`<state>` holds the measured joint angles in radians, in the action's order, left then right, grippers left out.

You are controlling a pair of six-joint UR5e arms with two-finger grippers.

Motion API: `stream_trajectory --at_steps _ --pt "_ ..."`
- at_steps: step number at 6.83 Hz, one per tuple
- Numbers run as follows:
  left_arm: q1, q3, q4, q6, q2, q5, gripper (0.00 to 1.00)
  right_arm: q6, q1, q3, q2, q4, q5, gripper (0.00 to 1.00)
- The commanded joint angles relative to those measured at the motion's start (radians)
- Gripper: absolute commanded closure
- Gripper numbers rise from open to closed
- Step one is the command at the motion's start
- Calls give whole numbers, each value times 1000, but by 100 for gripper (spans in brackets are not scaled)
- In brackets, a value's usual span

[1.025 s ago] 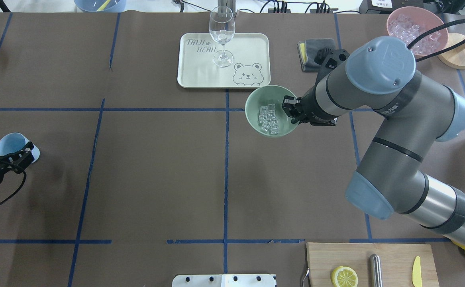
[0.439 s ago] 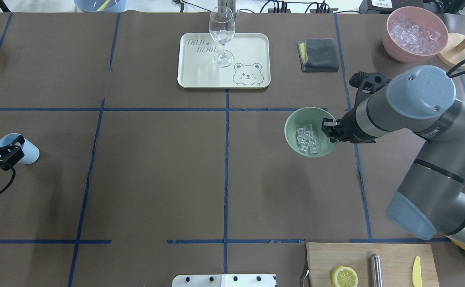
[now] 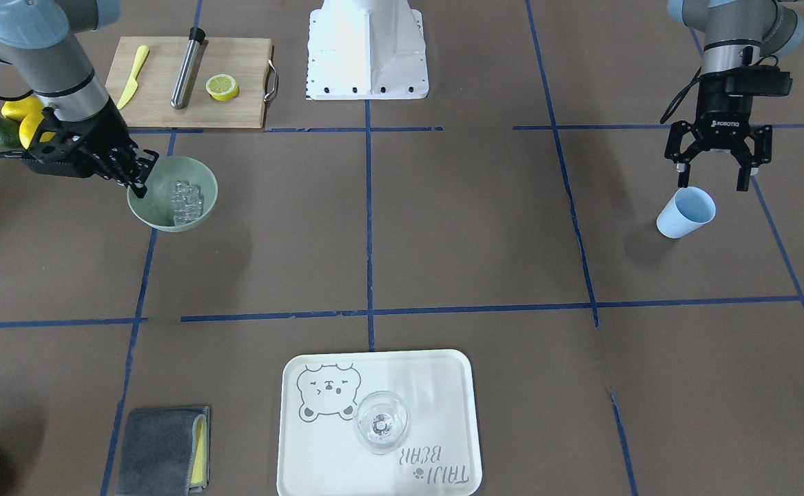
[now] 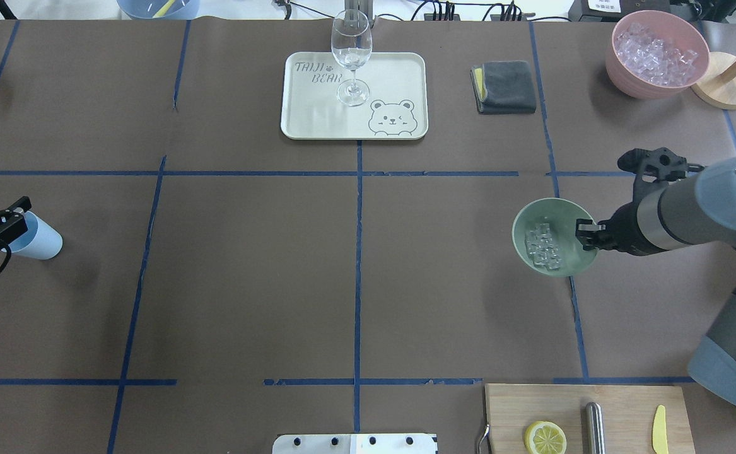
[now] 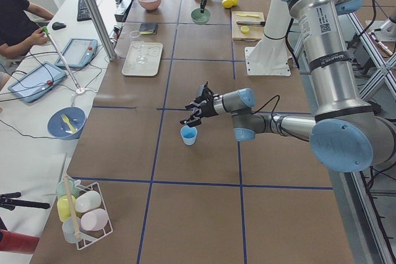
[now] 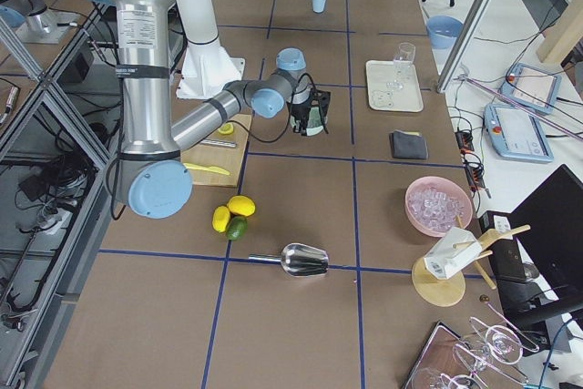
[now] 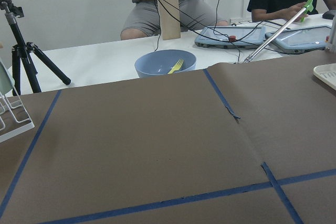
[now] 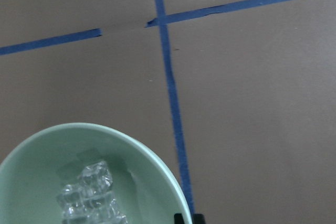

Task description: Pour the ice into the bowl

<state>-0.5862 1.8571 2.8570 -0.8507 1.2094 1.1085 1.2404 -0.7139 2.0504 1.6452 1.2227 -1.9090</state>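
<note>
Ice (image 3: 186,202) lies heaped in the mint bowl (image 3: 203,180) in the front-facing view. The right end effector (image 3: 140,180) is clamped on the bowl's rim, while the left end effector (image 3: 713,180) hangs spread wide above a blue cup (image 3: 685,213), gripping nothing. Overhead, bare table opens left of the bowl, and a cutting board (image 4: 626,413) sits nearer the robot. The cubes look slick and loose, so the stiff bowl is best kept level.

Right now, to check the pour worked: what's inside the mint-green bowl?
A small heap of clear ice cubes lies in the mint-green bowl; nothing else shows. The floor beneath the heap is covered, and the right gripper hides part of the rim.
</note>
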Motion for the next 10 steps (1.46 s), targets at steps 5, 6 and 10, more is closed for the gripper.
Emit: stream_trajectory --at_steps 5,6,10 --pt "-382 2 -116 226 63 536 0 -326 -234 -213 146 -198 -94 100" --pt "-429 1 -151 278 77 575 0 -323 -236 -222 142 -198 -97 100" --pt "-580 2 -360 409 151 768 0 -445 -324 -225 137 -201 -158 0"
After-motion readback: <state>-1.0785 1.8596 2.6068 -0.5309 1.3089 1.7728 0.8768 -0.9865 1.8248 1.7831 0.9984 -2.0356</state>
